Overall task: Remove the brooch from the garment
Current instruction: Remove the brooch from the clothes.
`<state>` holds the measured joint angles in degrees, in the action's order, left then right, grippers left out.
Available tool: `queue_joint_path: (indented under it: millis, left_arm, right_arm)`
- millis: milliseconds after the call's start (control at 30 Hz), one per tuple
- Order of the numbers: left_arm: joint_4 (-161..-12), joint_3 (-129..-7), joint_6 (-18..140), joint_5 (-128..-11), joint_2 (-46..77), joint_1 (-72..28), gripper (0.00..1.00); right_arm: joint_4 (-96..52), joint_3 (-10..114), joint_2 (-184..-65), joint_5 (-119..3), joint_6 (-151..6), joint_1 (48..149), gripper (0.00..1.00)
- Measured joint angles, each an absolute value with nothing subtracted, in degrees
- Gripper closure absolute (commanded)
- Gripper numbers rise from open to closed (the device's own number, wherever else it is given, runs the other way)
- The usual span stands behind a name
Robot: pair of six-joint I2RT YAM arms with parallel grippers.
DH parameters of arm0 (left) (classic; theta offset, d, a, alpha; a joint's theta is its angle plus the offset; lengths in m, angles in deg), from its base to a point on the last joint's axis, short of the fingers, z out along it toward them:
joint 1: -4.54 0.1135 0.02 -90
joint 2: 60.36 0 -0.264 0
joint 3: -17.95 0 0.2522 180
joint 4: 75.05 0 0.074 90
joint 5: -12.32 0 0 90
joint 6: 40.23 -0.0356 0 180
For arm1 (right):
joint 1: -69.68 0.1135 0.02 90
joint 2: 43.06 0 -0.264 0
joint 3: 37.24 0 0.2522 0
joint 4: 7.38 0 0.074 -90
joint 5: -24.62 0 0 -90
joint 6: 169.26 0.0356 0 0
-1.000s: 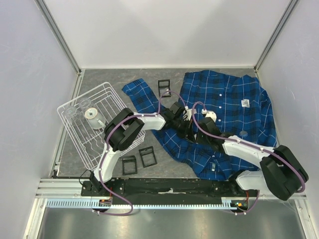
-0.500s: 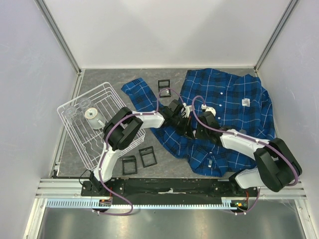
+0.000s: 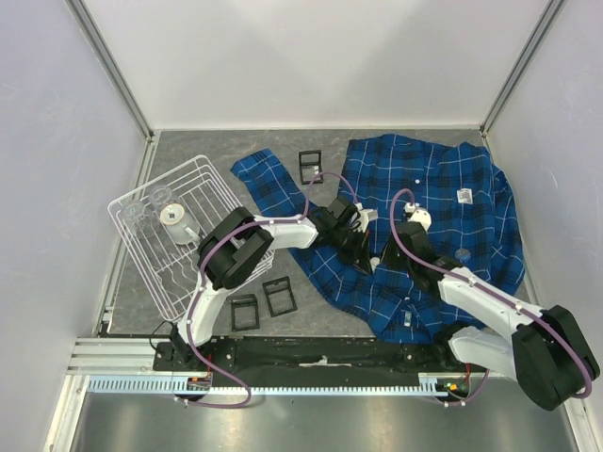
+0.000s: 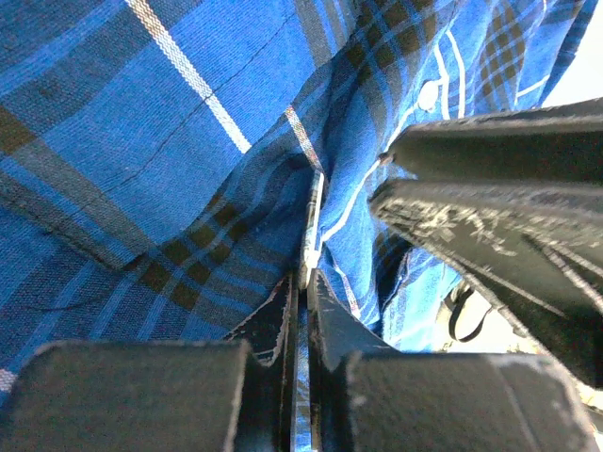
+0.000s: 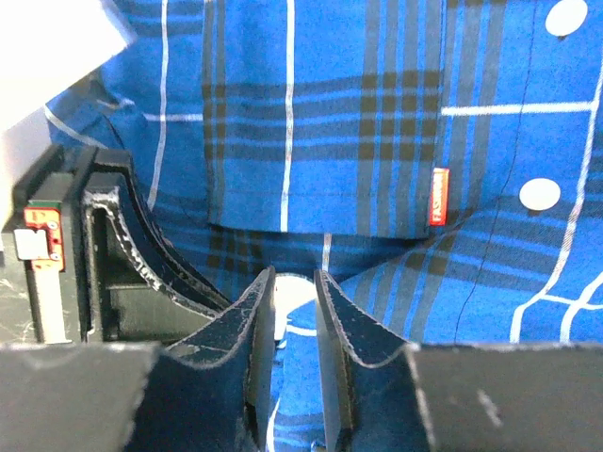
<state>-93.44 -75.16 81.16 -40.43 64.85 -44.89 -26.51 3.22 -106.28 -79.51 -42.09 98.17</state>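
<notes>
The garment (image 3: 429, 217), a bright blue plaid shirt, lies spread over the right half of the table. My left gripper (image 3: 356, 235) is shut on a raised fold of the garment (image 4: 236, 188); a thin pale strip (image 4: 310, 226) stands at its tips. My right gripper (image 3: 384, 252) sits right beside it, its fingers (image 5: 252, 320) closed to a narrow gap round blue cloth. A small whitish thing (image 5: 288, 294) lies at their tips; I cannot tell whether it is the brooch. A small round greyish thing (image 3: 460, 254) also sits on the garment.
A white wire rack (image 3: 174, 235) holding a cup stands at the left. Several small black frames lie on the grey mat, one behind the sleeve (image 3: 309, 167) and two near the front (image 3: 280, 296). The shirt pocket with a red tag (image 5: 439, 196) is just beyond my right fingers.
Both grippers have shifted right and slightly toward the front along the shirt. The right arm's elbow has swung out to the right. The cloth between them lies much as before.
</notes>
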Motion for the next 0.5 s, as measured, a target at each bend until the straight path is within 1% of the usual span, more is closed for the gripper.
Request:
queue_joint_path:
  millis: [100,133,200,233,300,333,500]
  left_arm:
    - [-95.34,-76.08,79.83,-42.11,64.61,-45.51,0.91]
    - [-95.53,-76.08,79.66,-42.42,64.39,-45.59,0.85]
    - [-95.77,-75.58,79.17,-43.53,63.69,-45.81,0.79]
    - [-95.73,-74.92,79.04,-44.19,63.15,-45.9,0.72]
    - [-95.56,-73.37,79.04,-44.71,61.75,-46.03,0.67]
    - [-95.45,-72.71,78.98,-45.0,60.98,-46.1,0.62]
    - [-93.96,-71.58,79.0,-46.24,59.74,-46.82,0.52]
  right_arm:
    - [-28.87,3.03,-105.67,-77.89,-41.0,98.17,0.68]
    - [-29.41,2.77,-105.08,-77.54,-40.69,98.17,0.68]
    - [-31.4,2.02,-102.74,-76.95,-39.77,98.1,0.67]
    - [-32.23,1.91,-101.82,-76.78,-39.45,98.0,0.66]
    - [-34.35,1.91,-100.12,-76.78,-38.62,97.49,0.66]
    - [-35.51,1.91,-99.48,-76.88,-38.2,97.14,0.65]
    - [-41.46,1.96,-98.63,-78.63,-36.21,95.68,0.62]
